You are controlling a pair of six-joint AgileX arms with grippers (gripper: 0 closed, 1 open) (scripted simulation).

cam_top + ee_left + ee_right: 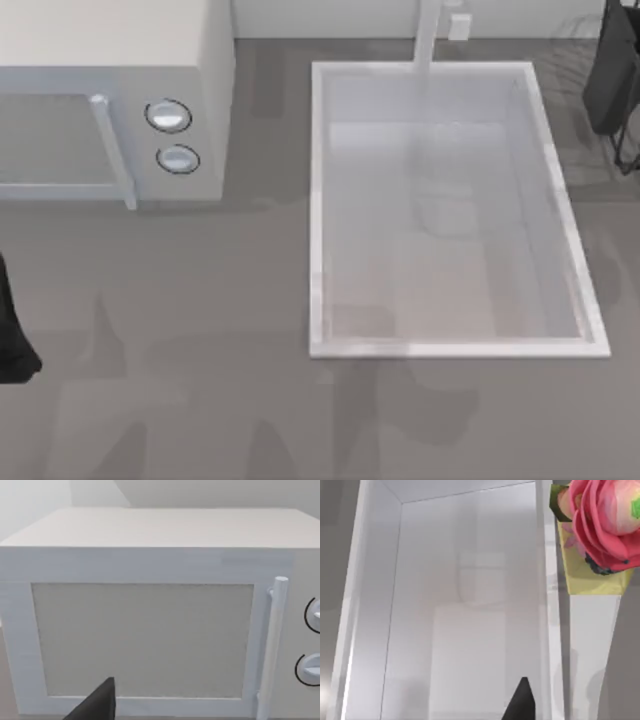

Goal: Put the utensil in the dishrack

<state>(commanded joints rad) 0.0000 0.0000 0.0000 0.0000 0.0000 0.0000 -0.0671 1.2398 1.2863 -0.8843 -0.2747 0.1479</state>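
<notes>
**Utensil up by the sink rim, right arm near the sink**

Right arm is out of the top view; the dark shape at its far right edge, upper corner, is part of the dishrack (590, 40), whose thin wires show faintly on the tabletop (200, 400) behind the sink (318, 250) and to its right. Right gripper: can't tell if the fingers are spread or pressed together; a single dark tip (522, 702) pokes into the right wrist view, over the sink basin.

The utensil (592, 575) shows in the right wrist view: round red petal-like head, yellow band just under it, long flat white handle running on from the band. It lies alongside the sink's white rim (551, 630), just outside the basin. Can't tell whether it rests on the tabletop or is held up, or whether it touches the rim.

Left arm sits parked at the top view's left edge, low down, a dark shape (12, 340) well apart from the sink. Left gripper: only one dark tip (97, 705) in the left wrist view, so fingers' state can't be told. That view faces the white microwave (145, 635) head on: door panel, upright bar handle (272, 645), 2 round knobs at the edge.

In the top view the microwave stands upper left, knobs (170, 135) facing the sink. Faucet (430, 35) rises at the sink's far rim.
</notes>
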